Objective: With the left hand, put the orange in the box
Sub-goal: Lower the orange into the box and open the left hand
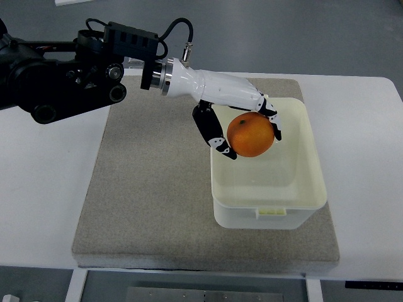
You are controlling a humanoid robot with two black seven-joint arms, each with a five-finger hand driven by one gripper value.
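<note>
My left hand (242, 129), white with black fingers, reaches in from the left and is shut on the orange (250, 134). It holds the fruit above the open cream plastic box (301, 202), over the box's far left part. The thumb (214, 135) curls under the orange on the left and other fingers (274, 123) wrap its right side. The box interior looks bare. No right arm shows.
The box stands on a grey felt mat (145, 182) covering the middle of the white table (365, 163). The black left arm (56, 78) with its cables spans the upper left. The table's near edge runs along the bottom.
</note>
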